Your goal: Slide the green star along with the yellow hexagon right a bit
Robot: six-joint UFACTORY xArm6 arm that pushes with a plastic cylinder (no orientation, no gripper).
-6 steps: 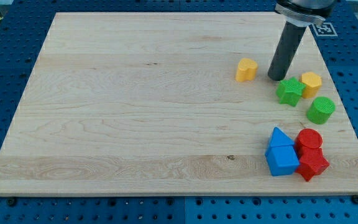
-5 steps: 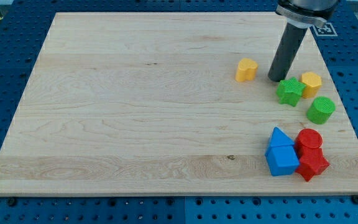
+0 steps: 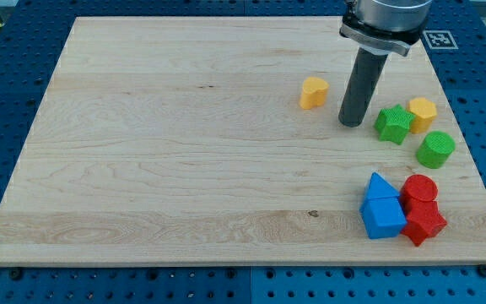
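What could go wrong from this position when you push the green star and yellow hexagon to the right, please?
My tip sits just off the view's left of the green star, with the yellow hexagon touching the star's far side but slightly higher, so it may slip off the push line. The green cylinder lies close below and could get dragged. The board's right edge is near.

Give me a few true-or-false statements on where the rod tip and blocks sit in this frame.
1. My tip sits to the view's left of the green star. True.
2. The yellow hexagon lies to the view's left of the green star. False: it lies to its right.
3. My tip touches the yellow heart. False: a gap shows between them.
4. The green cylinder lies below the yellow hexagon in the view. True.
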